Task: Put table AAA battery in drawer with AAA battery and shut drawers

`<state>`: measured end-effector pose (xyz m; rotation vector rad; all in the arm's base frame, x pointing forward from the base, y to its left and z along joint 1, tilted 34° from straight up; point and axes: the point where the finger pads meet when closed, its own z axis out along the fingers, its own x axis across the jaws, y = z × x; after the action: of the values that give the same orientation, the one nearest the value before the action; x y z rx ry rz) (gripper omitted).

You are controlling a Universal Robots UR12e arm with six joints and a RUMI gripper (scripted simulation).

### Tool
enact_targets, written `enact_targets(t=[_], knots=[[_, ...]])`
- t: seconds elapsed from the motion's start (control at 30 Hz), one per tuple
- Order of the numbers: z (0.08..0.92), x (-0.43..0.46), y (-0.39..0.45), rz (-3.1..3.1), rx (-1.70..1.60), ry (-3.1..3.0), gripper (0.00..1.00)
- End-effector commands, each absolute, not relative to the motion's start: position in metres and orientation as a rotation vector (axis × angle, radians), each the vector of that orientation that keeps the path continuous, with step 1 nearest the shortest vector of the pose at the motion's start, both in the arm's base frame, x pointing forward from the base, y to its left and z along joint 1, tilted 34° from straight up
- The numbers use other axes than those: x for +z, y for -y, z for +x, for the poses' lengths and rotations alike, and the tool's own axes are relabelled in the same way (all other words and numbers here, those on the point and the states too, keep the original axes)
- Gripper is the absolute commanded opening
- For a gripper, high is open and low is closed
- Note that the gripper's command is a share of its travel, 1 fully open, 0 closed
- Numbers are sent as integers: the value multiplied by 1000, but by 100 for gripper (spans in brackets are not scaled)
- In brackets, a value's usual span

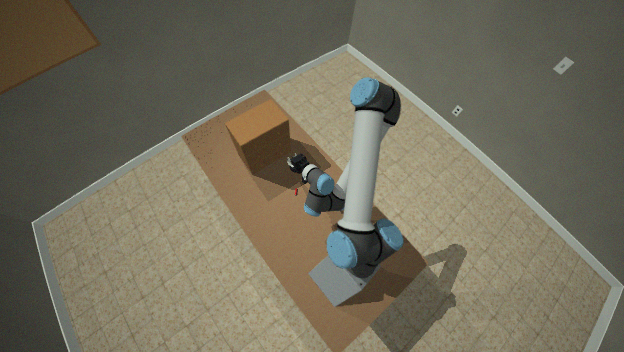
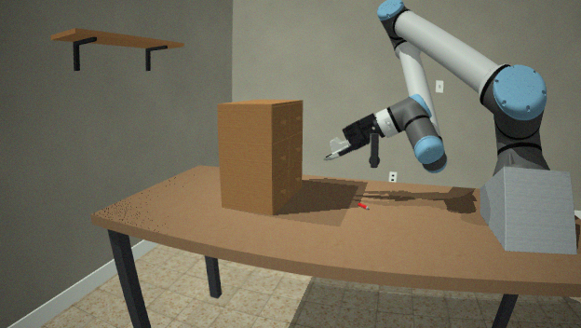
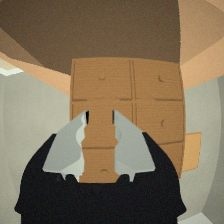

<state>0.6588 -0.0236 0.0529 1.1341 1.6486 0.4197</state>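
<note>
The brown wooden chest of drawers (image 1: 257,122) (image 2: 247,154) (image 3: 117,90) stands upright on the table. Its visible drawer fronts look flush; the gripper hides part of them in the wrist view, and the drawer contents are hidden. The red AAA battery (image 1: 296,191) (image 2: 363,206) with a pale end lies on the table in front of the chest, near the edge of its shadow. My gripper (image 1: 290,161) (image 2: 328,156) (image 3: 100,111) is in the air before the chest front, above table height. Its fingers are open by a narrow gap with nothing between them, and do not touch the chest.
The table (image 1: 280,235) (image 2: 396,242) carries the chest at one end and the grey robot base (image 1: 336,282) (image 2: 537,210) at the other. A wall shelf (image 1: 40,40) (image 2: 116,39) is beyond the chest. A dark camera bracket (image 2: 374,149) hangs below the wrist.
</note>
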Motion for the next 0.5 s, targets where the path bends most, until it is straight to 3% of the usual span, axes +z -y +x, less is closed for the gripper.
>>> enact_targets(t=[0.0,0.47], knots=[[659,53,23,1134,420,-1648,20],[660,52,24,1134,420,-1648,20]])
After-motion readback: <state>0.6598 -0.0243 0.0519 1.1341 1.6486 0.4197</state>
